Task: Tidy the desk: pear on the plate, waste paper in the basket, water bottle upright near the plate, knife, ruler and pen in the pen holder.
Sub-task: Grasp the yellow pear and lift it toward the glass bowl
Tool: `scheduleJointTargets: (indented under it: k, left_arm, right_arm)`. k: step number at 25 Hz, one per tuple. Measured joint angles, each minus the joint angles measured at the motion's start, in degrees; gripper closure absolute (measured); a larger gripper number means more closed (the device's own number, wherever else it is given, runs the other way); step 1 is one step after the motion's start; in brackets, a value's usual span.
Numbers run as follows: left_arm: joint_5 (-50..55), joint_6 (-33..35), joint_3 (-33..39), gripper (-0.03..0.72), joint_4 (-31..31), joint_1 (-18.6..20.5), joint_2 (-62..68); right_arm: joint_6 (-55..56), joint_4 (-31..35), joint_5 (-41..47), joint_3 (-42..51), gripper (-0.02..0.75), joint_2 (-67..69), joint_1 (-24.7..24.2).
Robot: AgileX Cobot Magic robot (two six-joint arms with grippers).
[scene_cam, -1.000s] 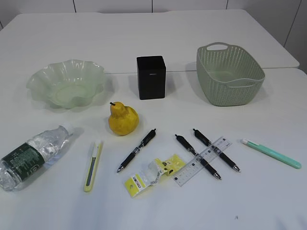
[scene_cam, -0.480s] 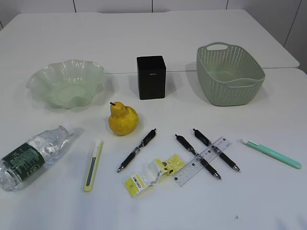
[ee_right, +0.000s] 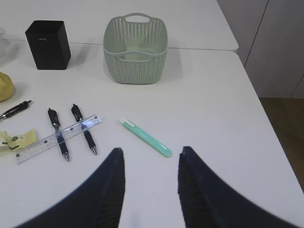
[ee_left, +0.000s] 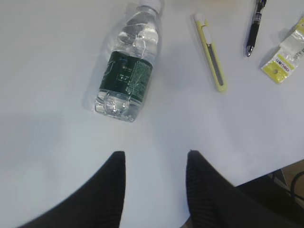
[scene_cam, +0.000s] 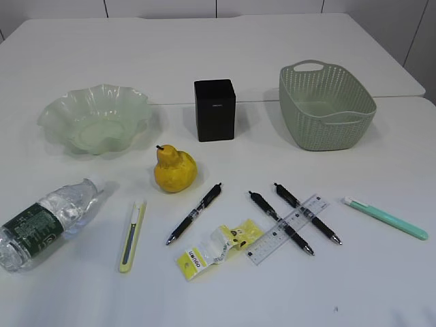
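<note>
My left gripper (ee_left: 154, 164) hangs over the near left part of the surface (scene_cam: 225, 54), its two fingers spread apart with nothing between them. My right gripper (ee_right: 149, 161) hangs over the near right part, spread the same way and also empty.

The biggest thing close to me is the water bottle (ee_left: 128, 61). It lies flat on its side. From my left gripper it sits at about eleven o'clock, near but not touching. Its long way runs from its bottom, which is nearer me, to its cap at about one o'clock. My left arm is much closer to it than my right arm, so I think the left should take it. I would hardly have to turn my fingers to close across the round body.

The plate (scene_cam: 95, 119) is farther back on the left, at twelve o'clock from the bottle. The pear (scene_cam: 175, 170) sits between the plate and the pens.

The green knife (ee_right: 146, 137) lies just ahead of my right gripper at twelve o'clock, slanting from ten to four. The yellow knife (ee_left: 210, 52) lies at one o'clock from my left gripper.
</note>
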Motion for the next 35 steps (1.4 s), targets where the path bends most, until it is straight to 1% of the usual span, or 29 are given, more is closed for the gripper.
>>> scheduleJointTargets:
  k: [5, 8, 10, 15, 19, 22, 25, 31, 35]
  left_arm:
    - [0.2, 0.0, -2.5, 0.388, -1.5, -0.3, 5.1]
    - [0.6, 0.9, -5.2, 0.388, -1.8, -2.7, 8.0]
    - [0.7, 1.1, -7.1, 0.388, -1.8, -5.5, 10.3]
    - [0.4, 1.1, -11.3, 0.388, -1.2, -15.0, 15.9]
    - [-0.5, 0.0, -13.4, 0.388, 0.7, -22.2, 20.6]
    - [-0.8, -0.8, -15.7, 0.388, 2.3, -25.6, 24.0]
    - [-1.0, -1.5, -18.2, 0.388, 3.3, -26.7, 27.4]
    - [-1.2, -2.3, -23.4, 0.388, 5.4, -26.7, 32.7]
    - [-1.2, -2.6, -27.3, 0.386, 5.8, -26.7, 36.5]
  right_arm:
    - [0.0, -0.1, 0.0, 0.0, 0.425, 0.0, 0.0]
    - [0.0, -0.1, 0.0, 0.0, 0.425, 0.0, 0.0]
    - [0.0, -0.1, 0.0, 0.0, 0.425, 0.0, 0.0]
    - [0.0, -0.1, 0.0, 0.0, 0.425, 0.0, 0.0]
    - [0.0, -0.1, 0.0, 0.0, 0.425, 0.0, 0.0]
    - [0.0, -0.1, 0.0, 0.5, 0.425, 0.0, 0.0]
    - [0.0, -0.1, 0.0, 0.5, 0.425, 0.0, 0.0]
    - [0.0, -0.1, 0.0, 0.5, 0.425, 0.0, 0.0]
    - [-0.1, -0.1, 0.0, 0.5, 0.425, 0.0, 0.0]
